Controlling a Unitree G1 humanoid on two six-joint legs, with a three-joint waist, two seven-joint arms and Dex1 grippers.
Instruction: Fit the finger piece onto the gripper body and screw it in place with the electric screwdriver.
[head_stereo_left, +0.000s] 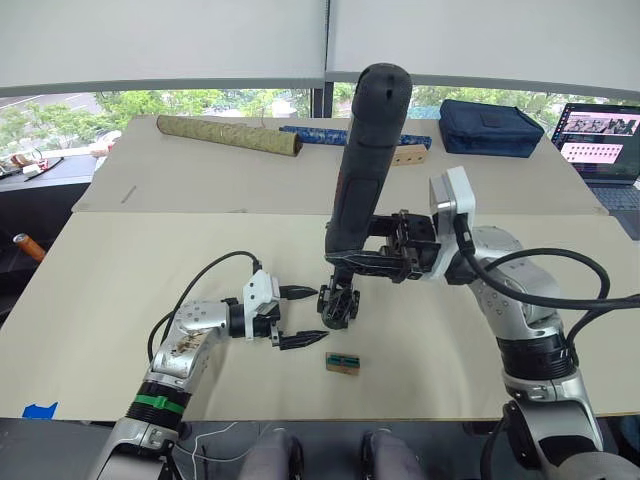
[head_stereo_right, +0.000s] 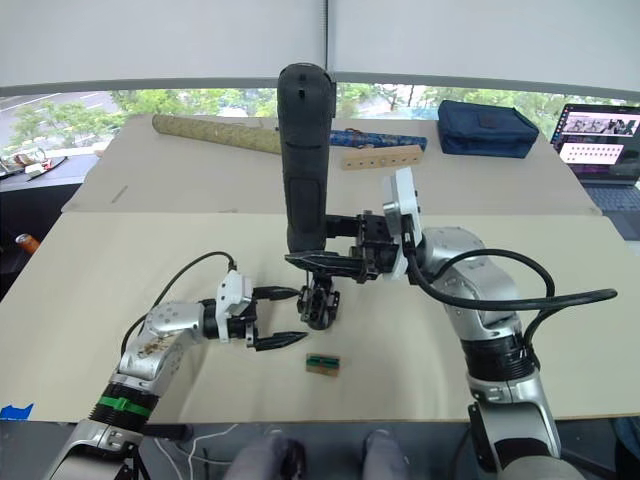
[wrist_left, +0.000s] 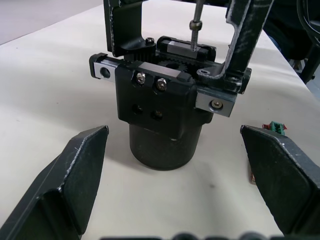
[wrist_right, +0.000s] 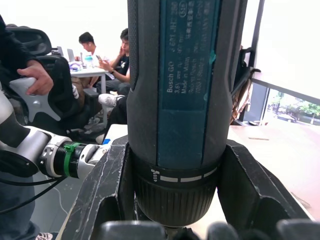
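Note:
The gripper body (head_stereo_left: 338, 303) stands on the beige table, a black block on a round base (wrist_left: 165, 145) with rails across its top. Two black uprights rise from the rails, one (wrist_left: 125, 25) on each side (wrist_left: 242, 45); I cannot tell which is the finger piece. My right gripper (head_stereo_left: 365, 262) is shut on the electric screwdriver (head_stereo_left: 365, 170), held upright above the body. Its thin bit (wrist_left: 196, 25) points down at the top of the rails. My left gripper (head_stereo_left: 305, 315) is open just left of the body, one finger (wrist_left: 75, 175) to each side, not touching it.
A small wooden block with a green top (head_stereo_left: 342, 363) lies just in front of the body. At the table's far side lie a gold rolled tube (head_stereo_left: 228, 135), a blue tube (head_stereo_left: 320, 133), a wooden strip with holes (head_stereo_right: 380, 158), a navy bag (head_stereo_left: 490, 127) and a laptop (head_stereo_left: 605, 140). People sit in the background (wrist_right: 100, 55).

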